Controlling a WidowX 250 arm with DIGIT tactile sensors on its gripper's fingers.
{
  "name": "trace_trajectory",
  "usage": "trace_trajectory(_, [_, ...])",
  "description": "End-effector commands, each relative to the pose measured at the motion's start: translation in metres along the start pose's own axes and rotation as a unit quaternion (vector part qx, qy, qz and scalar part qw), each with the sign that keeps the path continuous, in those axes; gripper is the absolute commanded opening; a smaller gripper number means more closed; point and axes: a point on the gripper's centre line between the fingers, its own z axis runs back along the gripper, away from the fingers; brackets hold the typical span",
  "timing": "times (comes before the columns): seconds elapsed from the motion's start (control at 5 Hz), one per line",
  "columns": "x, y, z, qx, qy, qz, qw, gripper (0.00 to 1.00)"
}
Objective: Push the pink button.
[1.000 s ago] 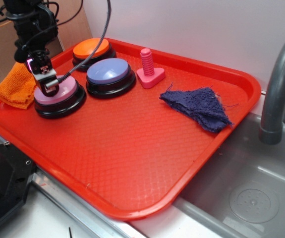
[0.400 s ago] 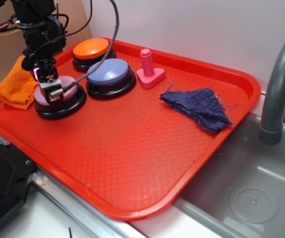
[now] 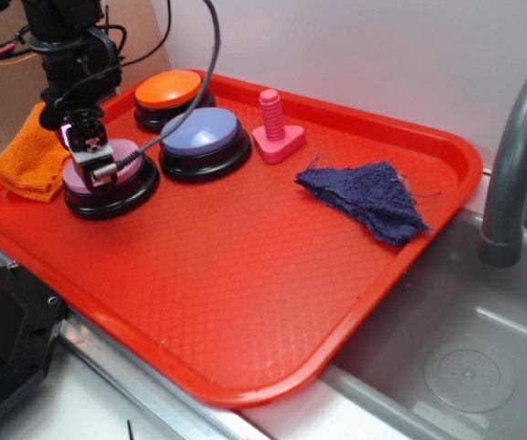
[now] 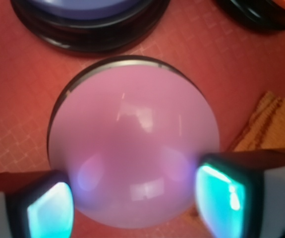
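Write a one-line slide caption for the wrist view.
Open gripper over the pink button on the red tray.

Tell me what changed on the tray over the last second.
The end effector shifted slightly toward the back of the tray; it sits over the pink button, its fingers apart in the wrist view. Nothing was grasped or released. Since 0.4 s ago nothing visibly moved. The lavender button, orange button, pink bolt and blue rag stayed put.
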Motion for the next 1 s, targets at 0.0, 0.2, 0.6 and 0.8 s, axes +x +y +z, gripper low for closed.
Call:
trace_trajectory(0.0, [0.006, 0.006, 0.036, 0.037, -0.02, 0.021, 0.999, 1.0])
trace_trajectory(0.2, [0.006, 0.006, 0.045, 0.027, -0.019, 0.03, 0.999, 1.0])
trace_trajectory(0.6, [0.005, 0.005, 0.062, 0.028, -0.028, 0.043, 0.998, 1.0])
trace_trajectory(0.8, [0.004, 0.003, 0.068, 0.025, -0.032, 0.048, 0.998, 1.0])
